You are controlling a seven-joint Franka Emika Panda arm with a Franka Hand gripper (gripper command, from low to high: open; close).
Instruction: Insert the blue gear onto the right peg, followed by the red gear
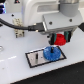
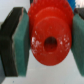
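Here the gripper [image 1: 59, 40] hung above the white table [image 1: 15, 65], its two fingers clamped on the red gear [image 1: 59, 39], which sat between them clear of the surface. In the wrist view the red gear [image 2: 50, 37] filled most of the frame, its raised hub and dark centre hole facing the camera, with a teal finger pad [image 2: 21, 42] pressed against one side of it and a second pad against the opposite side.

Below and toward the exterior view's left of the held gear lay the black-bordered white base plate [image 1: 36, 59]. The blue gear [image 1: 50, 53] lay flat on that plate at its end nearer the exterior view's right, just beneath the red gear and apart from it. The right peg's dark tip could be made out, sticking up through the blue gear's centre hole. A thin dark stub [image 1: 36, 56] stood on the plate's other half, well apart from the blue gear.
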